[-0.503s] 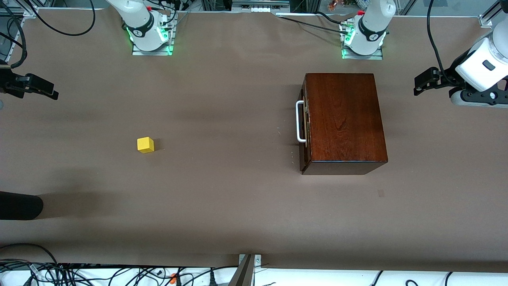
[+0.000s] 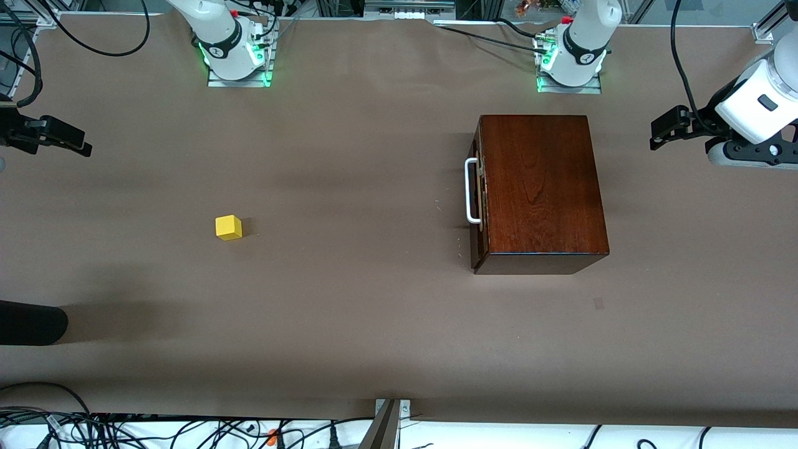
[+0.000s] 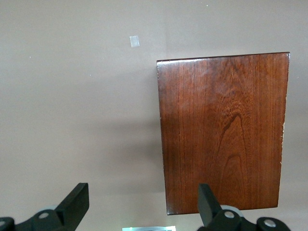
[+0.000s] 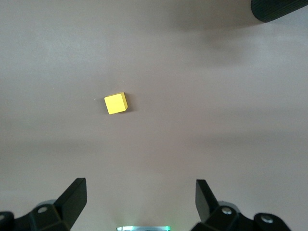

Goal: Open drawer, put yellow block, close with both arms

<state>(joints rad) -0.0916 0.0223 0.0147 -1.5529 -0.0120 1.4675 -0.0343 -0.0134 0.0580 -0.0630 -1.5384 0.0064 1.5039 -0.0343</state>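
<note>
Nothing has shifted — drawer [image 2: 479,190] shut, block [image 2: 229,227] untouched on the counter [image 2: 349,299]; both pincers, left [image 2: 666,128] and right [image 2: 59,140], wide, empty.

White arms [image 2: 583,37] with black joint bands, green-lit bases [image 2: 239,70], seemingly black end effectors.

Drawer [image 2: 477,193] shut; yellow block [image 2: 229,227] lies well apart.

left end effector [image 3: 142,202] raised, open (empty) | right end effector [image 4: 141,199] raised, open
</note>
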